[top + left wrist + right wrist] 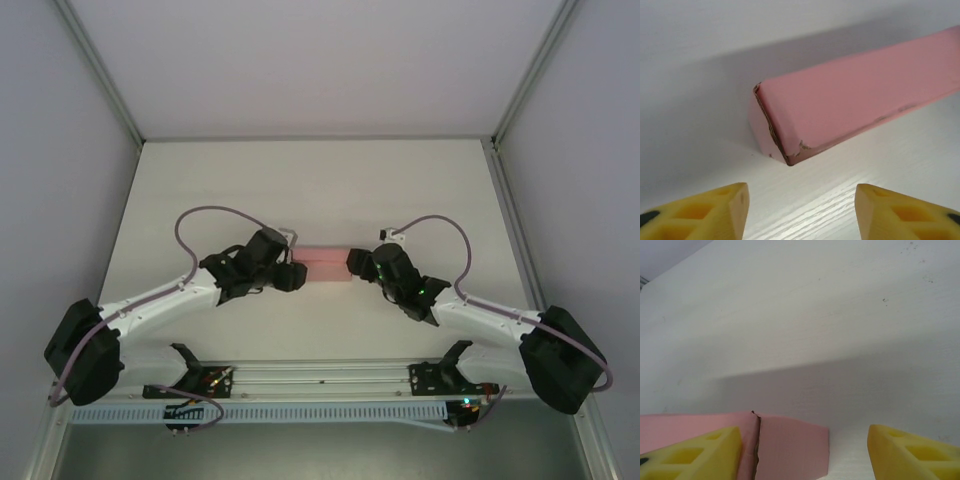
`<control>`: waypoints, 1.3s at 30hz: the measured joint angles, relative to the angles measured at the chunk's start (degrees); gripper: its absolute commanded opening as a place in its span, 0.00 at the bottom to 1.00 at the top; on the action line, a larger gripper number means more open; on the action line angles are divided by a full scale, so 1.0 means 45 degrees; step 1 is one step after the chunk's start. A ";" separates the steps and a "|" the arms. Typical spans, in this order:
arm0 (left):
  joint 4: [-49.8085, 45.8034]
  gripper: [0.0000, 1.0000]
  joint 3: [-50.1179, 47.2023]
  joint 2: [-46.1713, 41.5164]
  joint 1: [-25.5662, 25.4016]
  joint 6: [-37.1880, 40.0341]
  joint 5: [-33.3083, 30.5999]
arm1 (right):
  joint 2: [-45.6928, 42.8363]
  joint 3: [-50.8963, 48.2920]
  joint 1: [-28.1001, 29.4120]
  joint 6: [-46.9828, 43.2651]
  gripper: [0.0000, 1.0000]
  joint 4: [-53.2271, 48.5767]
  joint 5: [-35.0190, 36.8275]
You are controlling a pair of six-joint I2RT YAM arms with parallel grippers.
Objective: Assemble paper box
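The paper box [325,265] is a folded-up pink rectangular box lying flat on the white table [320,180], mid-table between my two grippers. My left gripper [293,277] is at its left end. In the left wrist view the box [855,100] lies just ahead of the yellow fingers [725,210], with a scuffed corner nearest. The left gripper [801,200] is open and holds nothing. My right gripper [355,262] is at the box's right end. In the right wrist view the box's end flap [790,450] sits between the fingers of the open right gripper [804,440], close to its left finger [705,452] and well apart from the other finger.
Grey enclosure walls with metal posts [110,90] border the table on three sides. An aluminium rail [320,380] with the arm bases runs along the near edge. Bare table lies beyond the box toward the back wall.
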 measured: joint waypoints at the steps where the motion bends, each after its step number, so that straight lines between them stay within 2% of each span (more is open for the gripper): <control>1: -0.0330 0.82 0.0209 -0.0058 0.0000 0.0083 0.0039 | 0.0063 -0.0034 0.0000 0.0073 0.64 0.0107 -0.0005; 2: -0.0554 0.86 0.0393 -0.0146 0.0005 0.0107 0.0092 | 0.0121 -0.0053 0.0000 0.0151 0.64 0.0185 -0.0010; 3: -0.0821 0.96 0.0617 -0.0248 0.0005 0.0126 0.0107 | 0.0175 -0.0053 0.0000 0.0194 0.64 0.0272 -0.0024; 4: -0.1010 1.00 0.0821 -0.0350 0.0049 0.0092 0.0121 | 0.0219 -0.0053 0.0000 0.0233 0.64 0.0335 -0.0029; 7: -0.1292 1.00 0.1282 -0.0583 0.0559 -0.0092 0.0359 | 0.0287 -0.0053 0.0000 0.0272 0.64 0.0432 -0.0034; 12: -0.0908 1.00 0.1132 -0.0325 0.2501 -0.0403 0.1564 | 0.0272 -0.0053 0.0000 0.0267 0.63 0.0423 -0.0029; 14: -0.0442 0.99 0.0874 -0.0102 0.2929 -0.0403 0.2118 | 0.0272 -0.0053 0.0000 0.0267 0.63 0.0413 -0.0029; 16: 0.0083 0.93 0.0549 0.0175 0.3133 -0.0389 0.2744 | 0.0262 -0.0058 0.0000 0.0262 0.63 0.0403 -0.0029; 20: 0.0860 0.75 -0.0121 0.0612 0.3570 -0.0330 0.3803 | 0.0291 -0.0058 0.0000 0.0233 0.63 0.0437 -0.0024; 21: 0.1103 0.74 -0.0316 0.0670 0.3696 -0.0340 0.4080 | 0.0316 -0.0058 0.0000 0.0228 0.63 0.0457 -0.0034; 28: 0.3444 0.49 -0.1593 0.0884 0.4002 -0.0432 0.5731 | 0.0563 -0.0340 0.0000 -0.0136 0.62 0.1316 -0.0058; 32: 0.4435 0.33 -0.1797 0.1093 0.4109 -0.0432 0.6353 | 0.0748 -0.0724 -0.0024 -0.0680 0.58 0.2448 -0.0238; 39: 0.6139 0.02 -0.2205 0.1447 0.4342 -0.0733 0.7208 | 0.0918 -0.1768 -0.0136 -0.2152 0.46 0.4988 -0.0685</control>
